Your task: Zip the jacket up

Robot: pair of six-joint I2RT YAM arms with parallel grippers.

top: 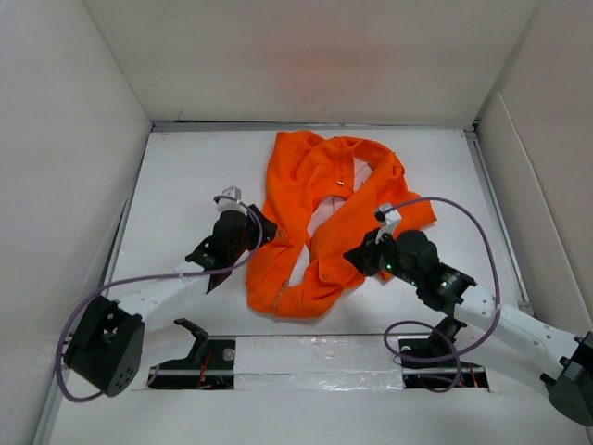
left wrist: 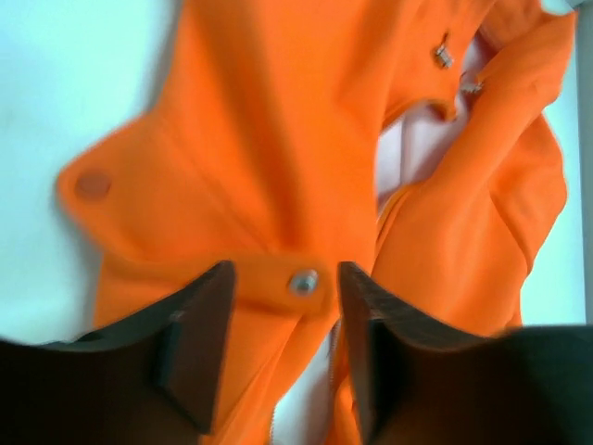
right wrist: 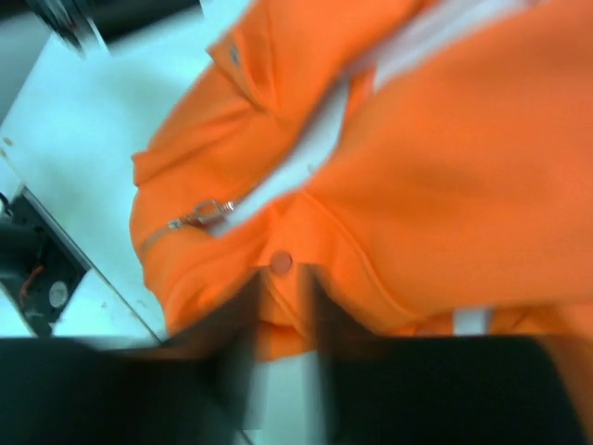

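The orange jacket [top: 320, 218] lies crumpled mid-table with its front open and the pale lining [top: 324, 213] showing. My left gripper [top: 262, 229] is at the jacket's left edge. In the left wrist view it [left wrist: 285, 278] is open, its fingers straddling an orange tab with a metal snap [left wrist: 303, 281] above the zipper teeth [left wrist: 331, 357]. My right gripper [top: 355, 257] is at the lower right hem. In the right wrist view its blurred fingers [right wrist: 285, 289] stand close together with nothing held between them, just below a snap [right wrist: 281, 263]. A metal zipper pull [right wrist: 208, 213] lies to the left.
White walls [top: 74, 120] enclose the white table [top: 185, 176]. A slot with electronics and cables [top: 199, 362] runs along the near edge between the arm bases. More metal zipper parts [left wrist: 443, 54] lie near the collar, far from both grippers.
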